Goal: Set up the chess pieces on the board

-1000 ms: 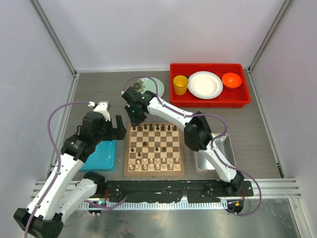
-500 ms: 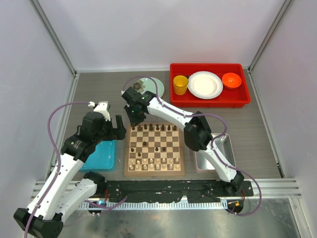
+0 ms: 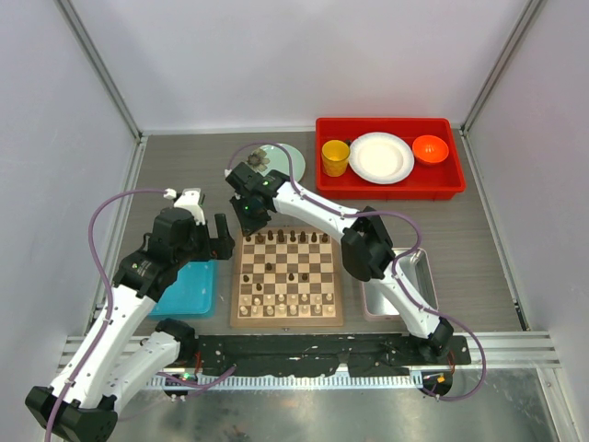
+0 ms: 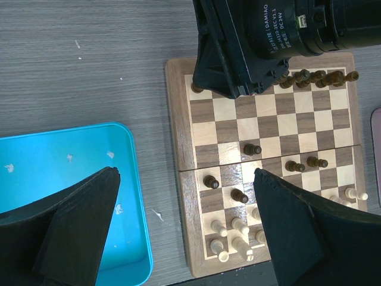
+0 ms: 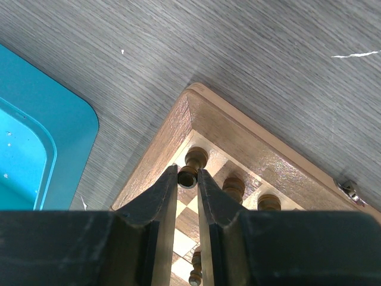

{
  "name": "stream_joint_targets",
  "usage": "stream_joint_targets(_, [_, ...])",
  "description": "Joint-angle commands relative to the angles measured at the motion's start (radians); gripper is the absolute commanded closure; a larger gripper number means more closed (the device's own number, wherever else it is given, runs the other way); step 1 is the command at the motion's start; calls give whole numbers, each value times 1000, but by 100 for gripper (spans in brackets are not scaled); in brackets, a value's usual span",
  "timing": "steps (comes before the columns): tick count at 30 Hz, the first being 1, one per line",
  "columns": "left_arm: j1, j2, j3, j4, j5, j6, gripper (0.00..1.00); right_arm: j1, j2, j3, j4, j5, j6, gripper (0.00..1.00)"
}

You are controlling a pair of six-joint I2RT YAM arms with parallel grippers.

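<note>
The board (image 3: 286, 319) lies in the middle of the table, with dark chess pieces (image 3: 293, 238) along its far rows and cream ones (image 3: 287, 299) along its near rows. My right gripper (image 5: 188, 174) reaches down over the board's far-left corner (image 5: 172, 137). It is shut on a dark chess piece (image 5: 195, 158) that stands on the corner square, beside two more dark pieces (image 5: 233, 186). My left gripper (image 4: 186, 173) hangs open and empty above the board's left edge (image 4: 178, 119) and the blue tray (image 4: 71, 179). A few dark pieces (image 4: 252, 149) stand mid-board.
A blue tray (image 3: 189, 287) lies left of the board and a silver metal tray (image 3: 405, 287) right of it. At the back stand a red bin (image 3: 386, 184) with a yellow cup, white plate and orange bowl, and a pale green plate (image 3: 293, 164).
</note>
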Motion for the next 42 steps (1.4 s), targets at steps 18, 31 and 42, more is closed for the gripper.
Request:
stream_joint_targets(18, [4, 2, -2, 48, 9, -3, 0, 2, -52, -31, -18, 29, -21, 73])
stream_joint_targets(31, [4, 0, -2, 47, 7, -3, 0, 1, -57, -26, -9, 22, -17, 72])
stream_joint_targets(42, [4, 0, -2, 47, 7, -3, 0, -5, -66, -26, 11, -10, -9, 72])
